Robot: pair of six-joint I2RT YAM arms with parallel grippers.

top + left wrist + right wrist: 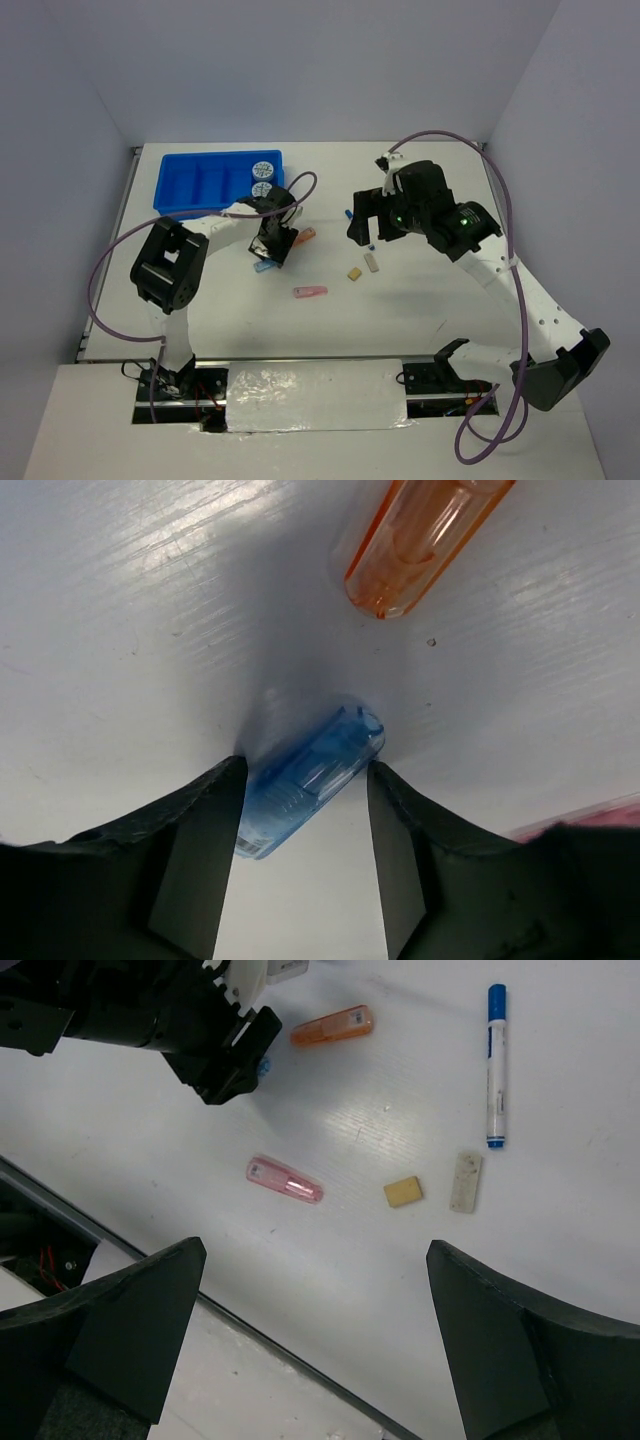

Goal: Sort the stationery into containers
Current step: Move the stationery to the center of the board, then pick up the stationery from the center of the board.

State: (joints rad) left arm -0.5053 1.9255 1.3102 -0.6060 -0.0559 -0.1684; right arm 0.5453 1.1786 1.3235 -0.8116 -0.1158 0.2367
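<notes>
Your left gripper (pixel 305 790) half-wide astride the blue clip (pixel 325 765), hold uncertain: it's light, stiff, slick plastic, so pinch its long sides mid-length.

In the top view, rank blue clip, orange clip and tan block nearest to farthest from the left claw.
1. Blue clip, between the jaws of the left claw.
2. Orange clip, just right of it.
3. Tan block, farther right, mid-table.
</notes>
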